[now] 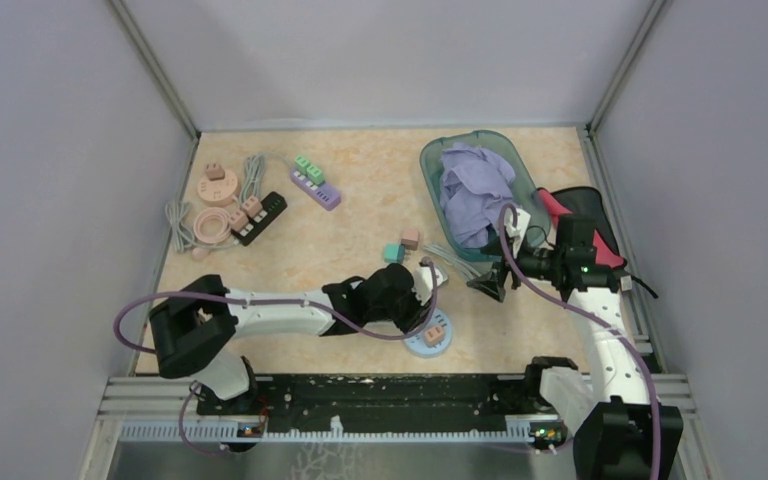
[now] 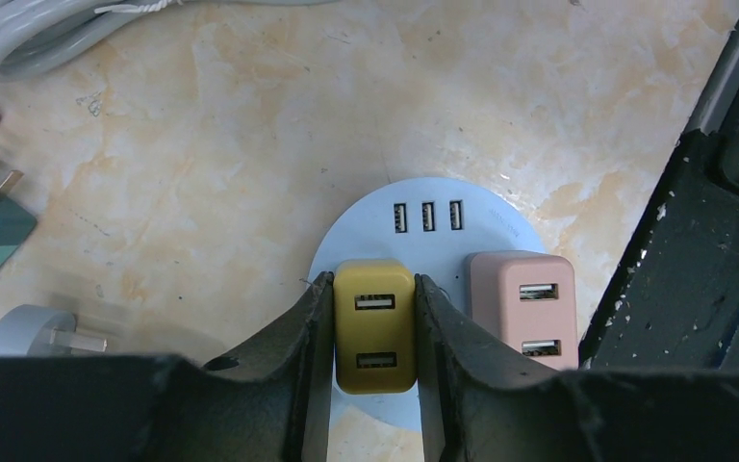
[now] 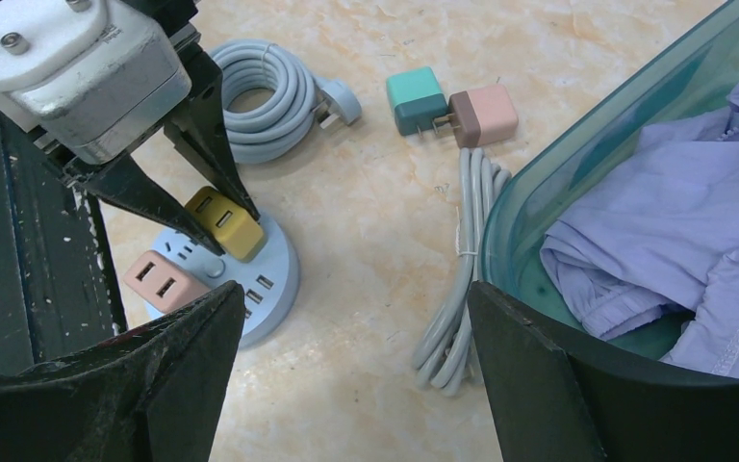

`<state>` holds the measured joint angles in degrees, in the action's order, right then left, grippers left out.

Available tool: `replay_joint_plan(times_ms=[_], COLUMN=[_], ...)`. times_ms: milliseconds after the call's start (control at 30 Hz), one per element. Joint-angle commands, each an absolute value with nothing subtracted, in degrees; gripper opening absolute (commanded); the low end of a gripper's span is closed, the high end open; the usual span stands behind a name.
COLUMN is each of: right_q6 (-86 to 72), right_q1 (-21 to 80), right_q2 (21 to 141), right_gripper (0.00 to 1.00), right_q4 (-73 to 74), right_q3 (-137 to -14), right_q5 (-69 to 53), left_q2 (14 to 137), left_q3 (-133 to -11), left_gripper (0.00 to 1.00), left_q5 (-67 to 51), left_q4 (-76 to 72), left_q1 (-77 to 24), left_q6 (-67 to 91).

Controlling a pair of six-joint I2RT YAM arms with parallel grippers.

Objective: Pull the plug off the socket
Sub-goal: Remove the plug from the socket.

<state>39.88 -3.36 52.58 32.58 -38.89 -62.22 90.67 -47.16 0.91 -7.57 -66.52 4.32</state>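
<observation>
Pincer [image 2: 373, 282] on outstretched left arm pinches yellow plug [image 2: 375, 332] in socket [image 2: 500, 231]; right pincer [image 3: 356, 294] spread.

The marbled beige table [image 1: 360, 190] I worked at carried a round blue socket [image 3: 274, 279], a coiled grey cable [image 3: 265, 91] and a teal basin [image 3: 587, 154]. A teal plug [image 3: 416, 96] and a pink plug [image 3: 486, 114] lay touching beside the basin. A black power strip [image 1: 260, 218] and a purple power strip [image 1: 317, 187] lay at the far left.

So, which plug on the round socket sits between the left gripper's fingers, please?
The yellow plug; the pink plug beside it stands outside the left gripper.
</observation>
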Motion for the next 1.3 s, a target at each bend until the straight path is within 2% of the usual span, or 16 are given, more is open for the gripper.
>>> replay_joint_plan(times_ms=[0, 167, 300, 500, 633, 933, 1067, 1267], right_q6=[40.81, 40.27, 38.76, 42.35, 49.39, 48.76, 48.05, 45.09], right_q1=[-2.48, -1.93, -0.73, 2.51, 3.97, 8.5, 11.67, 13.48], right_q2=[52.12, 52.12, 52.29, 50.55, 51.01, 54.46, 57.66, 59.53], right_gripper=[0.86, 0.86, 0.86, 0.85, 0.9, 0.93, 0.89, 0.78], right_q4=[31.64, 31.18, 29.3, 23.13, 23.58, 18.82, 17.58, 14.1], right_q3=[-39.11, -38.9, -38.19, -32.99, -31.31, -28.92, -29.19, -28.84], right_q5=[-64.45, -64.61, -64.41, -62.52, -59.39, -54.58, -51.66, -48.24], left_q2=[90.44, 92.21, 98.04, 105.09, 105.31, 103.81, 103.54, 102.97], left_q3=[-48.62, -50.16, -57.41, -66.25, -65.75, -63.04, -62.64, -61.69], left_gripper=[0.01, 0.01, 0.0, 0.0, 0.0, 0.0, 0.0, 0.0], left_q5=[7.84, 19.95, 26.99, 24.26, 23.64, 23.22, 22.61, 22.14], left_q4=[-8.08, -10.17, -3.25, 3.22, 3.03, 1.95, 1.83, 0.67], left_q1=[-66.53, -66.53, -66.53, -66.46, -66.53, -66.52, -66.56, -66.62], left_q6=[9.27, 20.03, 29.31, 36.53, 38.4, 39.28, 39.52, 39.72])
